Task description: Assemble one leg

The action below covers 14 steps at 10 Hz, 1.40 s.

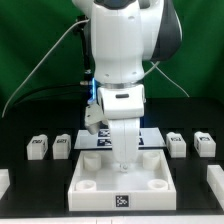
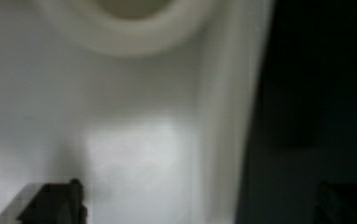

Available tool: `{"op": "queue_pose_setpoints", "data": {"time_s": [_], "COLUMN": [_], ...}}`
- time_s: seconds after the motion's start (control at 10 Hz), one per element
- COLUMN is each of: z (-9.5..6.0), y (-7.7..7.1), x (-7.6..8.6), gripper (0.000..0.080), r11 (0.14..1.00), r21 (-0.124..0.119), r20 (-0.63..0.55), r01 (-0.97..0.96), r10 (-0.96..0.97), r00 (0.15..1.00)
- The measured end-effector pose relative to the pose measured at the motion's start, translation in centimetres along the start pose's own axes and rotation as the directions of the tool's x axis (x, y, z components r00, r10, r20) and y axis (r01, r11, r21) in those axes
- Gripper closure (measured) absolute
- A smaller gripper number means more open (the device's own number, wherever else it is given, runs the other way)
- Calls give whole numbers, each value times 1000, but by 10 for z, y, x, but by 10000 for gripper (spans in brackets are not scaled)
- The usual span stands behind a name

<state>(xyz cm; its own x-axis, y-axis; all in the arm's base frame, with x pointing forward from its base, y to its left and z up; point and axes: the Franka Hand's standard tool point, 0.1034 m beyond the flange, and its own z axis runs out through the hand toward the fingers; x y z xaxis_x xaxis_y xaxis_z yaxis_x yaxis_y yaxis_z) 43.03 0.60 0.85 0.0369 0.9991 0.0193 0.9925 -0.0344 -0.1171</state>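
Square tray part [image 1: 122,190]: nearest item on the tabletop [image 1: 30,205]. It is white, with round sockets at its corners and a tag on its front face.
End effector [image 1: 122,163]: sits low astride the tray part's far wall, one finger inside the recess and one outside. In the wrist view the fingertips [image 2: 50,203] stand wide apart. Only blurred white surface, one round socket [image 2: 130,8] and a large dark area show between and beyond them, and nothing is held.
Legs [image 1: 62,145]: four, none fitted. They stand in a row just beyond the tray part, two to the exterior view's left and two to its right, each apart from its neighbour and from the tray part.
Leg handling (judgement): probably light, rigid plastic and not fragile. The smooth faces may slip under a weak grip.
Leg grip point (judgement): across two opposite flat side faces near mid-height, fingers square to the block, with the end that enters the socket left free.
Marker board [image 1: 152,133]: lies flat behind the arm, farthest back.
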Motion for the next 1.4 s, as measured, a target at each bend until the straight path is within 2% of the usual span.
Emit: {"op": "queue_pose_setpoints", "data": {"time_s": [0.1, 0.2, 0.3, 0.4, 0.5, 0.6, 0.7, 1.4], "z": [0, 0, 1, 1, 1, 1, 0, -1], "y": [0, 0, 0, 0, 0, 0, 1, 4], "x": [0, -1, -1, -2, -2, -2, -2, -2], "gripper": [150, 272, 272, 407, 603, 603, 728, 732], "r11": [1000, 1000, 1000, 1000, 1000, 1000, 1000, 1000], "r21": [1, 3, 3, 3, 4, 4, -4, -17], "r20": [0, 0, 0, 0, 0, 0, 0, -2], "r01": [2, -3, -4, -5, -6, -6, -6, -7], "r10": [-2, 3, 4, 5, 6, 6, 6, 7], "r00": [1000, 1000, 1000, 1000, 1000, 1000, 1000, 1000]}}
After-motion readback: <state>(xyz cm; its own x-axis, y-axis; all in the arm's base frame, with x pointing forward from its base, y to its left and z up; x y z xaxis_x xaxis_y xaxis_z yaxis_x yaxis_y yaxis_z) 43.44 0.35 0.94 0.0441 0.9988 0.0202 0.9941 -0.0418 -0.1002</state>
